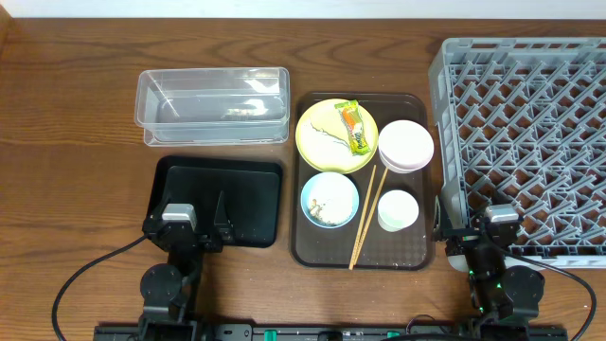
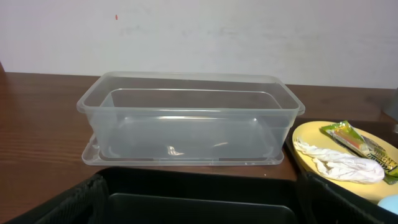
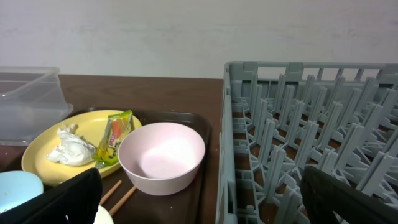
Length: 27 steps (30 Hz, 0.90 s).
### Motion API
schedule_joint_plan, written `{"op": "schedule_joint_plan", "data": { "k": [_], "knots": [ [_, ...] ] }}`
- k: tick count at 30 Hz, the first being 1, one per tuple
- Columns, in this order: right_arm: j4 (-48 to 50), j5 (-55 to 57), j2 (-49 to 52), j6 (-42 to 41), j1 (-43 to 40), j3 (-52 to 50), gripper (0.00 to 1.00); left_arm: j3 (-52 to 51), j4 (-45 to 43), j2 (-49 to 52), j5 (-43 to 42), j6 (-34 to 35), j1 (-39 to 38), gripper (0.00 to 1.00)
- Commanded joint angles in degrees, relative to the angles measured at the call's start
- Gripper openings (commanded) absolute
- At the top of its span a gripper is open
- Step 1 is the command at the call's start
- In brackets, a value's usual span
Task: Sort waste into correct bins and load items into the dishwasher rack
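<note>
Left end effector (image 2: 202,194) and right end effector (image 3: 202,194) spread wide; snack wrapper (image 1: 352,128) yellow-green, orange.

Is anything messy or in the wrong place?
Nothing is spilled or broken. But trash sits on the yellow plate: a snack wrapper and a crumpled white scrap. Food bits are left in the blue bowl.
</note>
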<state>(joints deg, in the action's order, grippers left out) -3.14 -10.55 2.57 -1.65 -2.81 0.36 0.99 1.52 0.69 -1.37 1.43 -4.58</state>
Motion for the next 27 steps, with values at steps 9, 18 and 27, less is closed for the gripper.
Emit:
{"op": "schedule_joint_plan", "data": {
  "k": [9, 18, 27],
  "knots": [
    [-0.1, -0.4, -0.1, 0.4, 0.6, 0.0, 0.99, -0.8, 2.5, -0.5, 0.6, -0.8, 0.3, 0.98],
    [0.1, 0.2, -0.1, 0.4, 0.6, 0.0, 0.99, -0.7, 2.1, -0.5, 0.7, 3.2, 0.3, 0.98],
    [-1.1, 5.3, 3.7, -6.7, 0.6, 5.5, 0.99, 7.8, 8.6, 5.3, 0.5, 6.8, 0.3, 0.98]
  ]
}}
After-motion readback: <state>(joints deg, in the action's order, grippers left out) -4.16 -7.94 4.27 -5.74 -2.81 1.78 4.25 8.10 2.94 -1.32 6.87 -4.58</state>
